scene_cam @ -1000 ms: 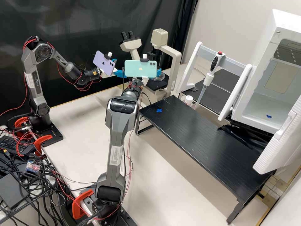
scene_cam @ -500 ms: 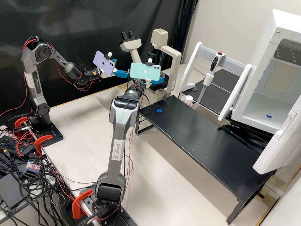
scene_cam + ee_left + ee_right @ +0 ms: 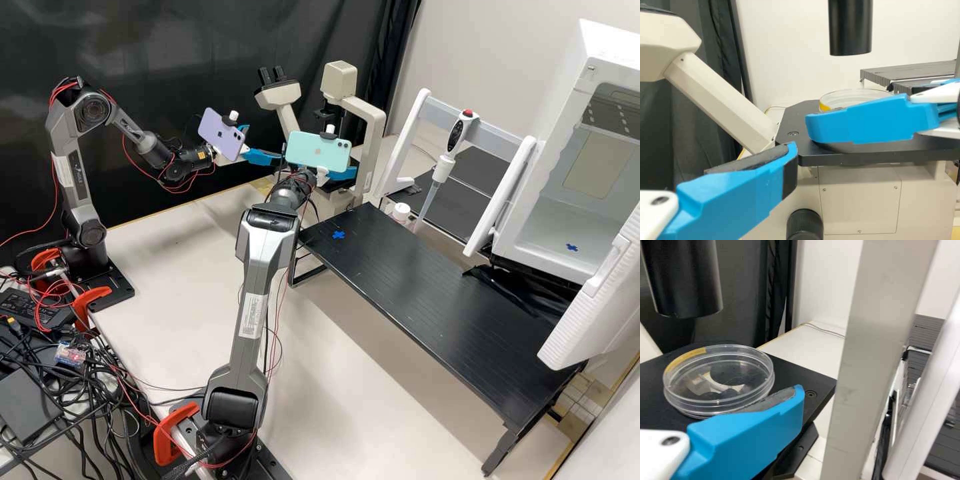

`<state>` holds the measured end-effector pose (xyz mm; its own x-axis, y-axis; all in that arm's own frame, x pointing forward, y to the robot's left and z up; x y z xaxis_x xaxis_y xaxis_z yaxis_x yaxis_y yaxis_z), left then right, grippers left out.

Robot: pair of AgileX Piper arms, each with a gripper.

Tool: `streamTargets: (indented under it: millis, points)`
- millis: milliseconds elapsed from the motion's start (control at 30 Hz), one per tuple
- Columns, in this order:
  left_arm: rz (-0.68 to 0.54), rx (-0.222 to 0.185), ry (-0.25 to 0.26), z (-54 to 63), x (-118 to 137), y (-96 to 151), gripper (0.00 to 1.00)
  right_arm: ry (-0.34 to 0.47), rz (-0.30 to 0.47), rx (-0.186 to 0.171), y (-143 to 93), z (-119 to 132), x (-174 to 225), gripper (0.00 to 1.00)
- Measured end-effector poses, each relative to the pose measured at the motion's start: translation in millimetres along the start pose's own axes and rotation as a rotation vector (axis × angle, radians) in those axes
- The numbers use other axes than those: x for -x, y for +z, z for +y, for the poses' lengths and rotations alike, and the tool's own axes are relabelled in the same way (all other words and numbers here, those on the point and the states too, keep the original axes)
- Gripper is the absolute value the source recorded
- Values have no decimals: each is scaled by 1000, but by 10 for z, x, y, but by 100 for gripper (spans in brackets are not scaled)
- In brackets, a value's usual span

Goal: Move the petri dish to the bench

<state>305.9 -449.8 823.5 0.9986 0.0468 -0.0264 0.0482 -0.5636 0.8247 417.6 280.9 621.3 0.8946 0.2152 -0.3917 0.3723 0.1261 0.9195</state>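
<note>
In the high view my left gripper (image 3: pixel 262 148) stands open left of the microscope; my right gripper (image 3: pixel 343 173) is by the stage, partly behind its mint phone. The clear petri dish (image 3: pixel 735 371), with a yellow mark on its rim, lies on the black stage in the right wrist view. One finger of my open right gripper (image 3: pixel 796 400) overlaps its near edge; contact cannot be told. In the left wrist view the dish (image 3: pixel 855 95) is behind the right arm's blue finger, and my left gripper (image 3: pixel 791 160) is off the stage, holding nothing.
A black raised platform (image 3: pixel 427 293) with a blue cross (image 3: pixel 339 235) stands on the white bench (image 3: pixel 167 267). The microscope's upright (image 3: pixel 371 153) rises beside the stage. Farther right are a pipette (image 3: pixel 443 167) on a white stand and an open white chamber (image 3: pixel 567 220).
The right arm has swung to the right in the high view, its gripper and mint phone shifting right and slightly down, away from the left gripper. The left arm has stayed still.
</note>
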Motion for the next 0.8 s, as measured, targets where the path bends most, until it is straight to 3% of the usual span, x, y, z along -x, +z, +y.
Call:
streamTargets:
  millis: [267,667,700,800]
  points:
    - [0,0,0,0,0,0,100,7,-14,35,-23,-51,-85,100]
    - [0,0,0,0,0,0,100,5,-46,22,32,-115,-178,100]
    - [0,0,0,0,0,0,100,7,-46,21,27,-110,-179,0]
    - [0,0,0,0,0,0,100,6,-53,15,41,-127,-198,0]
